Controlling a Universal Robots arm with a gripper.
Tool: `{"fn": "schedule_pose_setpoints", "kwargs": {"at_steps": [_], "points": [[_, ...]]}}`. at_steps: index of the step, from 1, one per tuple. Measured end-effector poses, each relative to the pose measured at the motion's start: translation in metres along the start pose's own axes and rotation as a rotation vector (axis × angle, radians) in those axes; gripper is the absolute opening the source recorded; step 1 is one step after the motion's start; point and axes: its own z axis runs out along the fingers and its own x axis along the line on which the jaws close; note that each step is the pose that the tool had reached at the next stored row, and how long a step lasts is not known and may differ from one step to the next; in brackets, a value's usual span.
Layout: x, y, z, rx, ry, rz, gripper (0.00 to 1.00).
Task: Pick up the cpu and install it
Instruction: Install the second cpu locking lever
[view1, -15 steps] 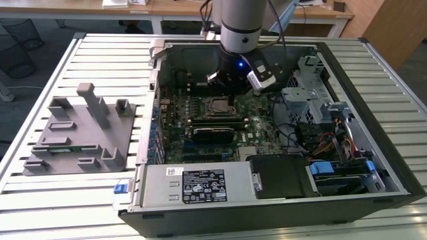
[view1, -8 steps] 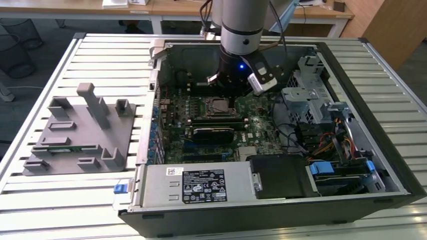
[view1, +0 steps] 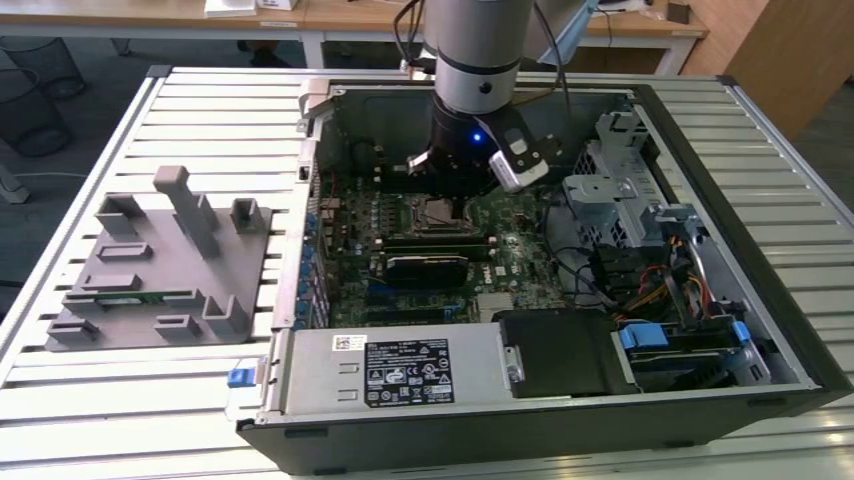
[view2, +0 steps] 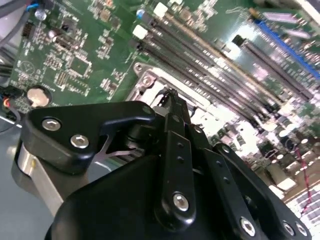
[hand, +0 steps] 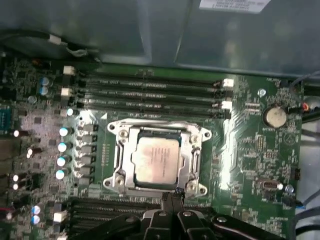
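We see the cpu (hand: 156, 159) lying in its socket (hand: 157, 156) on the board; our gripper (hand: 173, 201), jaws together and empty, hovers beside it. Placement looks done; seating needs checking.

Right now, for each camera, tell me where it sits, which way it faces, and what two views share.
Exterior view: off the arm, above the table, looking down into the open computer case; shows the arm and end effector.
First wrist view: on the arm, looking at the motherboard; the cpu sits in its socket, end effector tips beside it.
Second wrist view: on the arm, tilted across the end effector body.
Both wrist views share the socket and memory slots.
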Motion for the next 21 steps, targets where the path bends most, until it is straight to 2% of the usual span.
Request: {"fn": "schedule_pose_setpoints", "kwargs": {"at_steps": [4, 6, 8, 11, 15, 16, 19, 20, 21], "points": [[0.0042, -0.0079, -0.0003, -0.0012, 0.0, 0.0, 0.11], [0.016, -0.0083, -0.0004, -0.002, -0.0002, 0.0, 0.11], [0.0216, -0.008, 0.0, -0.0021, -0.0001, 0.0, 0.11], [0.0237, -0.0079, 0.0042, -0.0028, -0.0001, 0.0, 0.11], [0.024, -0.0081, 0.0109, -0.0081, -0.0005, 0.0, 0.11], [0.0242, -0.0084, 0.0115, -0.0131, -0.0006, 0.0, 0.11], [0.0248, -0.0117, 0.0119, -0.0423, -0.0026, 0.001, 0.11], [0.0254, -0.0133, 0.012, -0.0488, -0.003, 0.001, 0.11], [0.0261, -0.0149, 0.012, -0.0508, -0.0031, 0.001, 0.11]]}}
